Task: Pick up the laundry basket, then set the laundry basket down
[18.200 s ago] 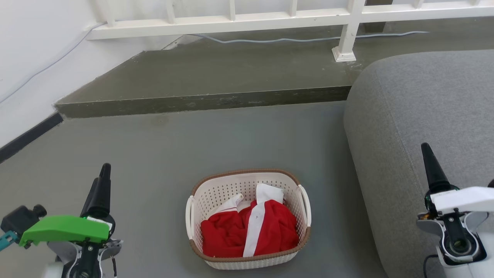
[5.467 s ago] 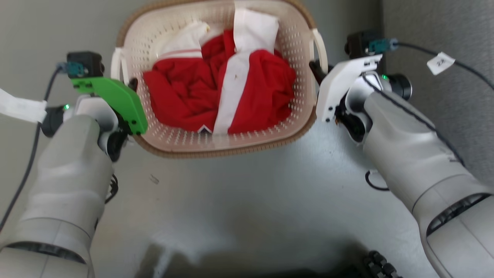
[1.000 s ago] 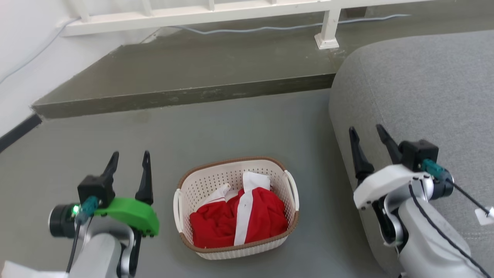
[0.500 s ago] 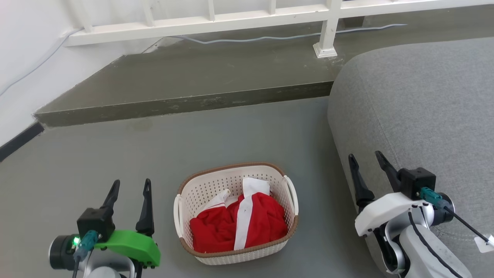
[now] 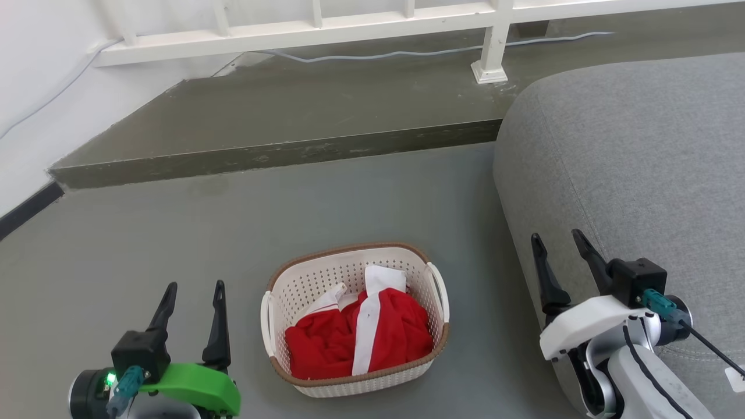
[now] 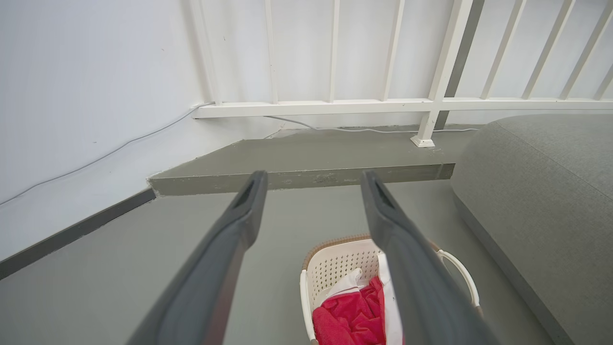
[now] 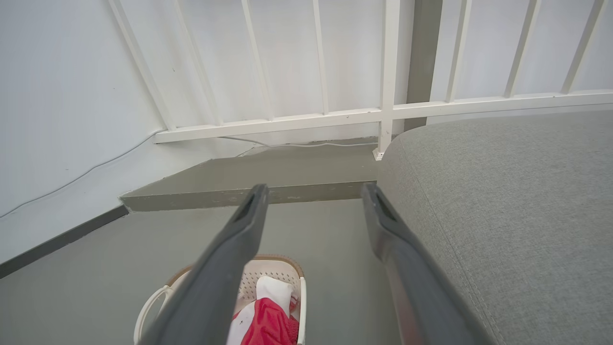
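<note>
Finding: the small oval cream-white perforated plastic laundry basket (image 5: 361, 385), with its brown woven-look rim, stands upright on the grey floor (image 5: 174, 233). It lies between the two grippers, to the right of the left gripper (image 5: 195, 286) and to the left of the right gripper (image 5: 556, 235). A crumpled red and white garment (image 5: 361, 337) lies inside it.

Gripper state: both have their fingers spread apart, hold nothing, and stand clear of the basket, fingertips pointing away from the robot.

Position: the white loop handle (image 5: 266, 323) on the left gripper's side is near that gripper but not touching it. The opposite handle (image 5: 440, 285) is farther from the right gripper. The grey fabric sofa (image 5: 640, 163) sits directly behind and outboard of the right gripper.

Risks, as judged:
- The handles are thin loops, so a finger entering off-line could push the light basket across the floor rather than hook it.
- Unequal lift by the two arms would tilt the basket and tip the garment out.
- The right forearm has little room beside the sofa and may rub the fabric.
- A fingertip could snag in the wall perforations.
</note>
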### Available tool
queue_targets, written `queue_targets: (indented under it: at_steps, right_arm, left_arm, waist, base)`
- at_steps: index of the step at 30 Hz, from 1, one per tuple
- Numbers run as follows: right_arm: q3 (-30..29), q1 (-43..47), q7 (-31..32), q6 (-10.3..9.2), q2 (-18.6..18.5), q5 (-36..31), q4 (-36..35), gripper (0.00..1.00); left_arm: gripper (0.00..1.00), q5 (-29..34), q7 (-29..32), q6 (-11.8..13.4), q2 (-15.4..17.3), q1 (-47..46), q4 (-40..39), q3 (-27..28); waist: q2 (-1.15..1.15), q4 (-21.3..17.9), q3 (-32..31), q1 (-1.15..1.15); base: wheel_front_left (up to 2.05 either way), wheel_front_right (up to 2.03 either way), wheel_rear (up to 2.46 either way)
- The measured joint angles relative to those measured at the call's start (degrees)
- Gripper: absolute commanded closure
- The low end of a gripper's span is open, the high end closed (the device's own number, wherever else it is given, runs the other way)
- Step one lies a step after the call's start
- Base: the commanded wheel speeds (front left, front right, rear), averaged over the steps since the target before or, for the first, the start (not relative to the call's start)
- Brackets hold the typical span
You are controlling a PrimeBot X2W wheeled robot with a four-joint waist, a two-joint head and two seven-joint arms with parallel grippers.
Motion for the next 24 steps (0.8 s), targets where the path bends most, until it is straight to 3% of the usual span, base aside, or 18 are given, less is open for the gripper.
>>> queue_targets:
  at_steps: [22,23,24]
  right_arm:
    - [-1.0,2.3,0.0,-0.42,0.0,-0.9,-1.5,0.0]
    - [-1.0,2.3,0.0,-0.42,0.0,-0.9,-1.5,1.0]
    - [-1.0,2.3,0.0,-0.41,0.1,-0.9,-1.1,1.0]
  left_arm:
    - [0.0,1.4,0.1,0.2,-0.8,3.2,-3.6,1.7]
    - [1.0,1.4,0.2,0.2,-0.8,3.3,-3.7,1.7]
    - [1.0,1.4,0.3,0.2,-1.0,3.4,-3.3,1.6]
  waist:
    - [0.0,0.3,-0.3,0.0]
    - [0.0,0.3,-0.3,0.0]
    - [0.0,0.3,-0.4,0.0]
  base:
    - [0.0,0.0,0.0]
    - [0.0,0.0,0.0]
    - [0.0,0.0,0.0]
